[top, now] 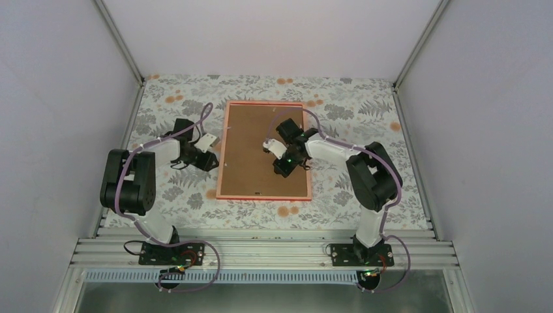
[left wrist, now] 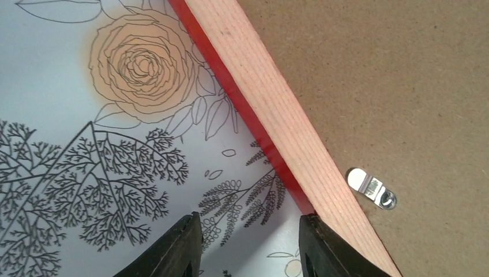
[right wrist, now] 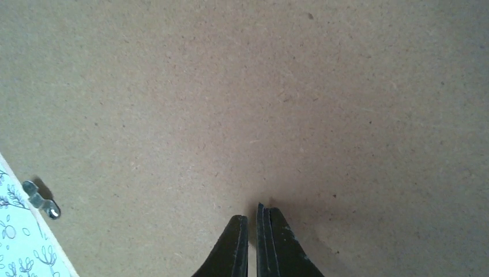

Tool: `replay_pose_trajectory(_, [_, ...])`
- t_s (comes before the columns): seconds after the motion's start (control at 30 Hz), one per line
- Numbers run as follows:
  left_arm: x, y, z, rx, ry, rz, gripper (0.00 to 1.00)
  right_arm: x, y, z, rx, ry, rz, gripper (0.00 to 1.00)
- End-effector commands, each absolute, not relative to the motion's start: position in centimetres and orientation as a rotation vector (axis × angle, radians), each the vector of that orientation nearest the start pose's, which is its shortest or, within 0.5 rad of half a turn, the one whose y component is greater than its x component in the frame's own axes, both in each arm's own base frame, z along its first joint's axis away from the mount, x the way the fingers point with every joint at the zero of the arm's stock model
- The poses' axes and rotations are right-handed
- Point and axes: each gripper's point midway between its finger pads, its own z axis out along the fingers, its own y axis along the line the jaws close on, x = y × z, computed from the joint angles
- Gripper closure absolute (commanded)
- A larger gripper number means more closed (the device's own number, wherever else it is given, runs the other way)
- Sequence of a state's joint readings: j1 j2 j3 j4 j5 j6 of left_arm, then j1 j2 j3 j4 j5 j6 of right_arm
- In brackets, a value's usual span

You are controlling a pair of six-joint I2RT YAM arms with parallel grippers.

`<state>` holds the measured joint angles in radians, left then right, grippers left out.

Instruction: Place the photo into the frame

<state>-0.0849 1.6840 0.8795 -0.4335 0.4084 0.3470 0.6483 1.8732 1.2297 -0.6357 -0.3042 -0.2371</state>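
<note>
The frame (top: 222, 150) lies face down on the table, its pale wood back (left wrist: 277, 115) up and its red side showing. The brown backing board (top: 251, 156) fills it. The photo is hidden. My left gripper (top: 212, 161) is open and empty at the frame's left edge; in the left wrist view (left wrist: 251, 231) its jaws stand over the tablecloth, with the right fingertip (left wrist: 323, 248) at the frame's edge. My right gripper (top: 281, 171) is shut with nothing in it, its tips (right wrist: 252, 222) low over the backing board (right wrist: 230, 104).
A small metal clip (left wrist: 372, 188) sits on the board by the frame's left rail, and another (right wrist: 40, 200) near a board edge. A floral tablecloth (top: 365, 117) covers the table. White walls enclose it on three sides.
</note>
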Motion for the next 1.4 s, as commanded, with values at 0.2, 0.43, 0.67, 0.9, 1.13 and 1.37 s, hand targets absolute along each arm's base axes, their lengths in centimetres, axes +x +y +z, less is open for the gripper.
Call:
replay_pose_trajectory(0.2, [33.3,-8.7,5.9,0.612,2.506,-0.560,0.51,28.5,28.1,8.1,-1.262,2.466,0.754,0.75])
replay_pose_trajectory(0.43, [32.3,-10.3,11.0,0.871,2.251,-0.488,0.33,28.4,26.0,8.9,-1.273,2.440,0.817,0.63])
replay_pose_trajectory(0.67, [26.3,-16.9,10.9,1.305,2.020,-0.496,0.29,27.5,24.8,8.9,-1.228,2.456,0.941,0.60])
replay_pose_trajectory(0.9, [31.6,-17.3,11.3,1.131,2.136,-0.384,0.28,28.3,24.0,8.0,-1.157,2.496,0.879,0.59])
replay_pose_trajectory(1.13, [41.7,-14.5,11.9,0.824,2.283,-0.231,0.23,28.3,22.6,8.3,-1.114,2.495,0.871,0.58])
replay_pose_trajectory(1.37, [48.1,-11.3,9.5,0.671,2.371,-0.122,0.23,26.5,22.2,8.7,-1.159,2.452,0.887,0.54])
